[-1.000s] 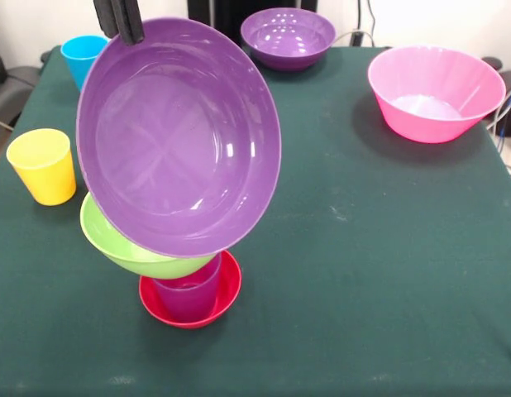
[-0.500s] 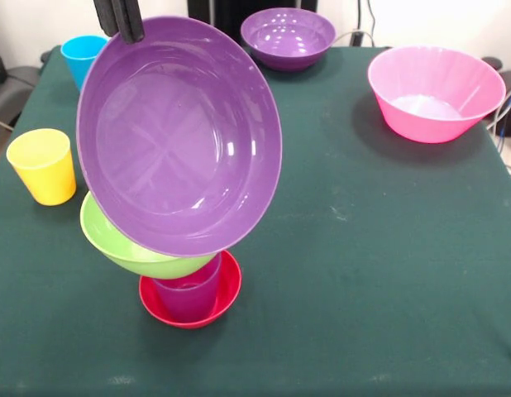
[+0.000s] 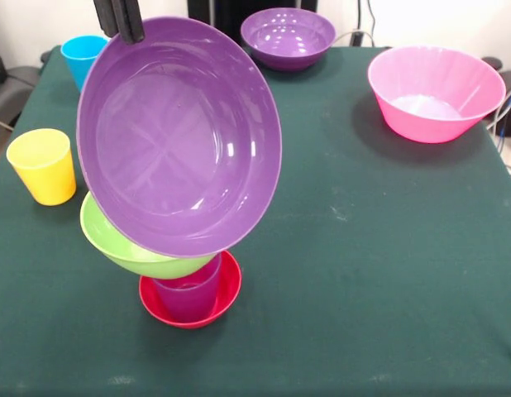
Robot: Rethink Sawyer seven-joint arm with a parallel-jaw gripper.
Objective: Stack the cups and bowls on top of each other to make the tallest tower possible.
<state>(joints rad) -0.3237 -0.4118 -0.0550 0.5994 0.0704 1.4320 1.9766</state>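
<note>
A tower stands at the front left: a small red bowl point(image 3: 226, 291) holds a purple cup point(image 3: 192, 294), and a lime green bowl point(image 3: 123, 248) sits tilted on the cup. Above it a large purple bowl point(image 3: 179, 136) hangs steeply tilted, its inside facing the camera. My gripper point(image 3: 119, 21) is shut on that bowl's upper left rim. The bowl's lower edge overlaps the green bowl; whether they touch I cannot tell. A yellow cup point(image 3: 43, 165) and a blue cup point(image 3: 80, 56) stand at the left. A second purple bowl point(image 3: 288, 37) and a big pink bowl point(image 3: 435, 93) sit at the back.
The dark green tablecloth point(image 3: 363, 273) covers the table. Cables and dark equipment lie beyond the table's right and left edges.
</note>
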